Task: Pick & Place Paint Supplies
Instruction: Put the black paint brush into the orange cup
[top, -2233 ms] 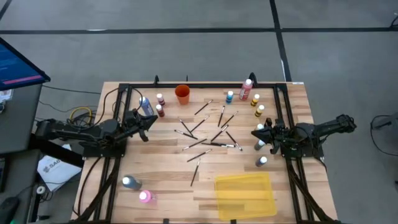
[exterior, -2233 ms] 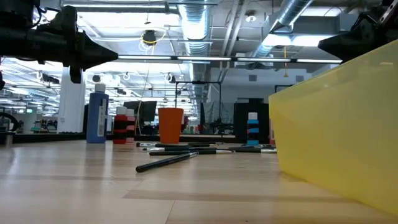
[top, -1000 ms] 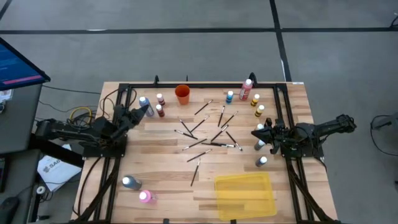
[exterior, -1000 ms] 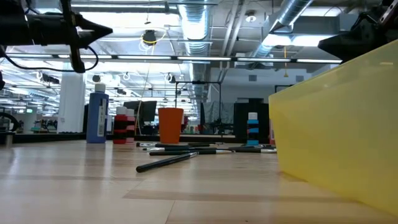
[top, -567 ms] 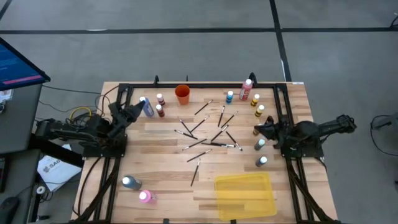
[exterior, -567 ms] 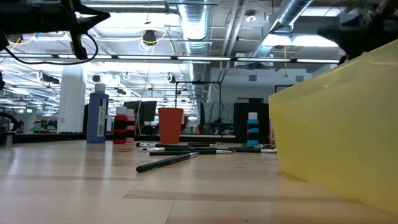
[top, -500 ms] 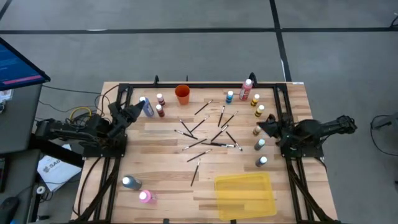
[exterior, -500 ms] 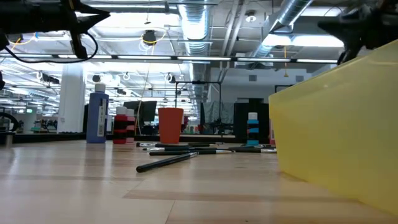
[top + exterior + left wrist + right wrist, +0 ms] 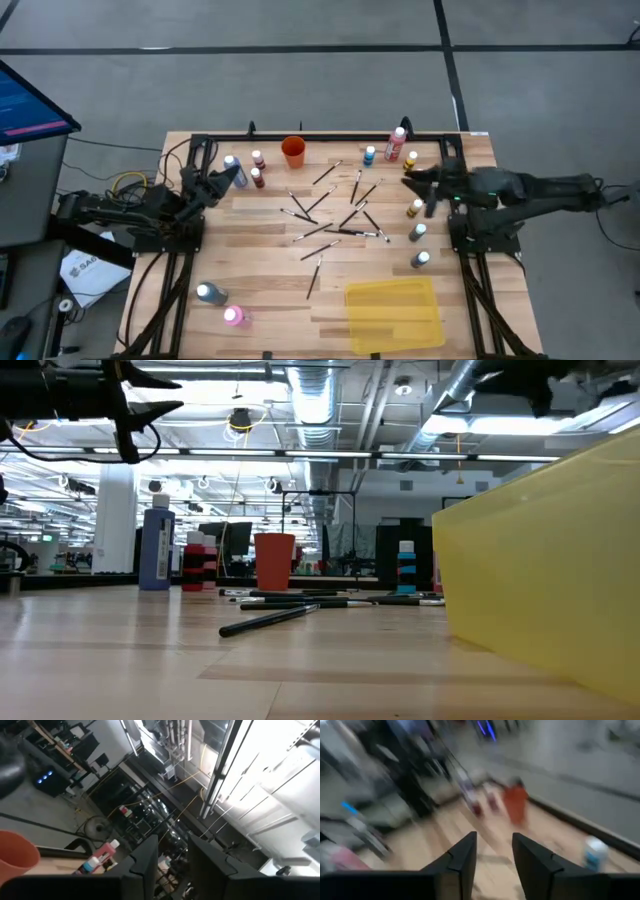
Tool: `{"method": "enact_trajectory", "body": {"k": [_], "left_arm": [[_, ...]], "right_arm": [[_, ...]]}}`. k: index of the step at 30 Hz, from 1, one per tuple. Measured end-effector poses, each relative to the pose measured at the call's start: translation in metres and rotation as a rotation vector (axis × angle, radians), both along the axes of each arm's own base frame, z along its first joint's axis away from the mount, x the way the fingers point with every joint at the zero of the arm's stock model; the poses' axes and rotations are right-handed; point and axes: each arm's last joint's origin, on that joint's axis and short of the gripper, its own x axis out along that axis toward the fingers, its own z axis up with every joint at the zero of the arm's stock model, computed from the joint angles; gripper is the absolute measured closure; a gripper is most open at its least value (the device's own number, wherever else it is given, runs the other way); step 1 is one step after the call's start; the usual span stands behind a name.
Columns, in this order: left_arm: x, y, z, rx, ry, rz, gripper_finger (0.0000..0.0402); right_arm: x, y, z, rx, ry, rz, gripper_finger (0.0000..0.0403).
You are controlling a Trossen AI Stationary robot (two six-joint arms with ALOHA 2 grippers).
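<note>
The paintbrushes [image 9: 335,215], thin and dark with pale tips, lay scattered across the middle of the table [image 9: 270,280]. Small white-capped paint bottles [image 9: 414,209] stood in clusters near the far corners and right edge, two more by the near left edge. The left gripper [image 9: 234,178], fingers parted with nothing between them, hovered beside the blue bottle [image 9: 230,164]. The right gripper [image 9: 410,180], also parted and empty, had swung from beside the right-edge bottles toward the far right cluster.

Paintbrushes [image 9: 335,215] between bottles [image 9: 257,168], mid-table [image 9: 270,270]
</note>
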Motion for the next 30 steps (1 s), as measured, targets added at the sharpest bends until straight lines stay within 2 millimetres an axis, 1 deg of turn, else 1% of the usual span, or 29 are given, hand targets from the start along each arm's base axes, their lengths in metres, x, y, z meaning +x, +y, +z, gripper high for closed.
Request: {"method": "enact_trajectory", "body": {"k": [4, 6, 7, 10, 12, 16, 19, 21, 24, 26, 30], "left_arm": [[0.0, 0.0, 0.0, 0.011, 0.008, 0.006, 0.0293], [0.0, 0.0, 0.0, 0.012, 0.008, 0.005, 0.0291], [0.0, 0.0, 0.0, 0.012, 0.009, 0.006, 0.029], [0.0, 0.0, -0.001, 0.013, 0.016, 0.006, 0.0288], [0.0, 0.0, -0.001, 0.014, 0.018, 0.006, 0.0288], [0.0, 0.0, -0.001, 0.013, 0.018, 0.006, 0.0288], [0.0, 0.0, -0.001, 0.013, 0.018, 0.006, 0.0288], [0.0, 0.0, -0.001, 0.012, 0.018, 0.006, 0.0288], [0.0, 0.0, -0.001, 0.012, 0.018, 0.006, 0.0288], [0.0, 0.0, -0.001, 0.011, 0.018, 0.006, 0.0288], [0.0, 0.0, -0.001, 0.011, 0.019, 0.006, 0.0288]], "right_arm": [[0.039, -0.005, 0.01, 0.012, 0.351, -0.065, 0.0263], [0.058, -0.008, 0.014, 0.046, 0.485, -0.062, 0.0254], [0.065, -0.009, 0.013, 0.079, 0.563, -0.056, 0.0249], [0.087, -0.012, 0.004, 0.183, 0.759, -0.015, 0.023], [0.097, -0.011, -0.008, 0.237, 0.879, 0.022, 0.0216], [0.115, -0.004, -0.029, 0.306, 0.995, 0.09, 0.0195], [0.124, 0.005, -0.042, 0.326, 1.055, 0.134, 0.0189], [0.127, 0.012, -0.05, 0.316, 1.09, 0.152, 0.019], [0.124, 0.022, -0.067, 0.336, 1.134, 0.15, 0.0197], [0.116, 0.027, -0.082, 0.349, 1.173, 0.147, 0.0203], [0.109, 0.028, -0.104, 0.381, 1.155, 0.152, 0.0214]]}}
